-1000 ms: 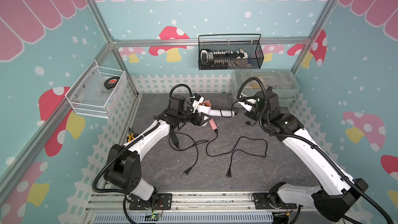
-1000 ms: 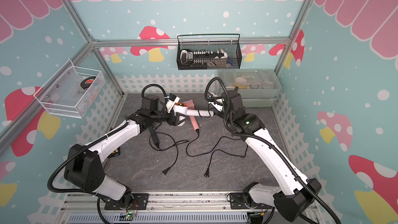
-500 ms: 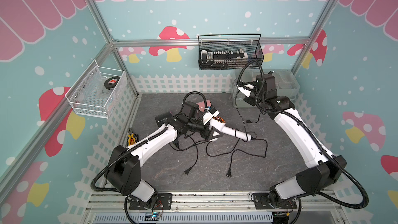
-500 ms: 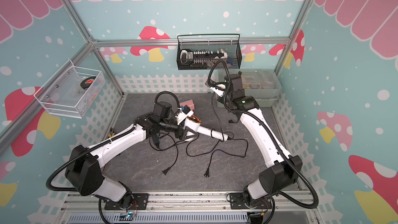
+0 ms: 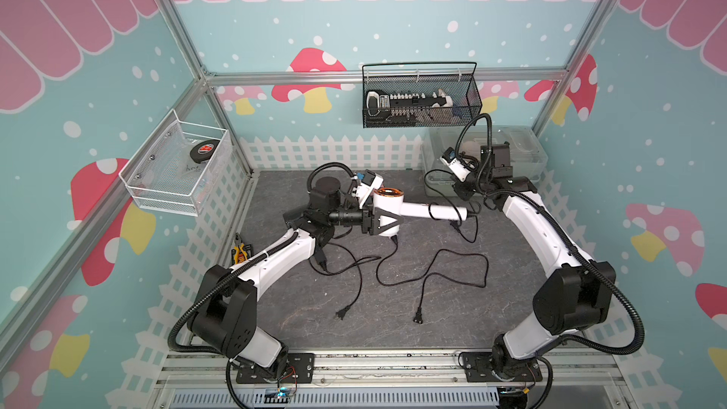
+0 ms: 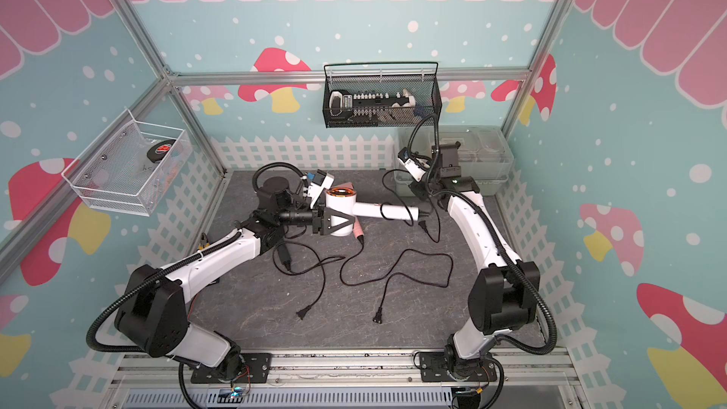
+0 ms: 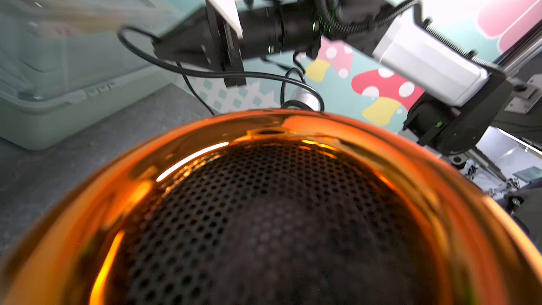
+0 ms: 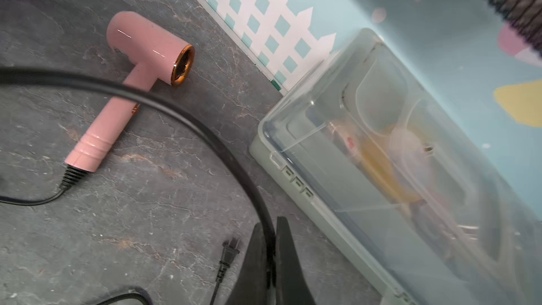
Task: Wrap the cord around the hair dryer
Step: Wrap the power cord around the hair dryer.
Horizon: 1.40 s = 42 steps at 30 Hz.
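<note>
- A robot test cell in a lab: a bare aluminium frame boxes in the space.
- Two robot arms are bolted to a metal rail at the near edge.
- Mushroom-printed wall panels, a wire basket hung on the far wall and a grey mat dress it like a stage set.

No words, brand names or numbers can be read anywhere. A red and white mark is seen on the black round thing in the white wire basket, but it is too small to be made out. Dark scribbles are seen on the basket's floor, just beside that round thing, and they are too faint to be read. A tiny round stamp is seen on the pink hair dryer, and nothing in it can be read.
</note>
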### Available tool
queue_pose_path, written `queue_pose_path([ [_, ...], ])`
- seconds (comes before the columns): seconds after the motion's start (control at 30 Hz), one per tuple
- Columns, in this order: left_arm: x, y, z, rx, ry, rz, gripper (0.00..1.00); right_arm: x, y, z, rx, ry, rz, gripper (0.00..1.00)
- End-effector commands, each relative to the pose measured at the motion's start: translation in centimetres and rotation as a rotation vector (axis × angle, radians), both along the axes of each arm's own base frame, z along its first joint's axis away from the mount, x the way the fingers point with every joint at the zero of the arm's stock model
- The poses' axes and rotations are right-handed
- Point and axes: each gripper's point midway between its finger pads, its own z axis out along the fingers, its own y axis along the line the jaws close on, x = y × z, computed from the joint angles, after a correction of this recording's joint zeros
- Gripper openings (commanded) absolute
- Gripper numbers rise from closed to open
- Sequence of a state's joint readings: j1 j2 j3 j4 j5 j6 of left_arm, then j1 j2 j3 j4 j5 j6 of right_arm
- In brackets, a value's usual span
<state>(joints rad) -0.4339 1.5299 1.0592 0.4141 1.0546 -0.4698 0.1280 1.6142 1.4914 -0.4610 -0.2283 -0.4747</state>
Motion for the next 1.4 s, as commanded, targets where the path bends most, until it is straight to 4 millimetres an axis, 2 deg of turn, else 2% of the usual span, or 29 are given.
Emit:
queue_pose_path([
  [0.0,-0.3,2.2,6.3,-0.199,-0.127,-0.020,0.00,-0.5,1.7,-0.4,0.187,0.036,0.050,0.00],
  [0.2,1.6,4.4,8.0,-0.325,-0.136,0.025,0.00,-1.4,2.4,-2.3,0.320,0.104,0.059,0.00],
  [0.4,5.5,5.8,7.9,-0.367,-0.110,0.143,0.00,-3.4,3.9,-3.9,0.444,0.118,0.065,0.00],
  [0.5,8.2,5.9,6.6,-0.305,-0.095,0.257,0.00,-5.2,5.2,-5.4,0.404,0.117,0.071,0.00],
  [0.6,10.4,6.1,5.3,-0.226,-0.083,0.351,0.00,-7.5,7.3,-6.6,0.331,0.115,0.105,0.00],
  [0.73,12.3,6.2,4.5,-0.149,-0.081,0.415,0.00,-10.6,10.4,-8.5,0.183,0.130,0.185,0.00],
  [0.9,14.5,6.6,2.8,-0.031,-0.080,0.499,0.00,-14.0,12.6,-9.5,0.017,0.139,0.264,0.00],
  [1.0,15.5,6.9,1.5,0.064,-0.086,0.541,0.00,-15.6,13.3,-8.4,-0.065,0.121,0.296,0.00],
  [1.13,15.9,6.9,-0.5,0.206,-0.100,0.568,0.00,-17.1,13.3,-5.5,-0.163,0.071,0.323,0.00],
  [1.27,14.4,5.2,-2.5,0.347,-0.130,0.521,0.00,-17.1,12.2,-1.6,-0.218,-0.012,0.308,0.00],
  [1.37,12.6,3.9,-3.5,0.401,-0.143,0.466,0.00,-16.4,11.1,1.6,-0.273,-0.101,0.282,0.00],
])
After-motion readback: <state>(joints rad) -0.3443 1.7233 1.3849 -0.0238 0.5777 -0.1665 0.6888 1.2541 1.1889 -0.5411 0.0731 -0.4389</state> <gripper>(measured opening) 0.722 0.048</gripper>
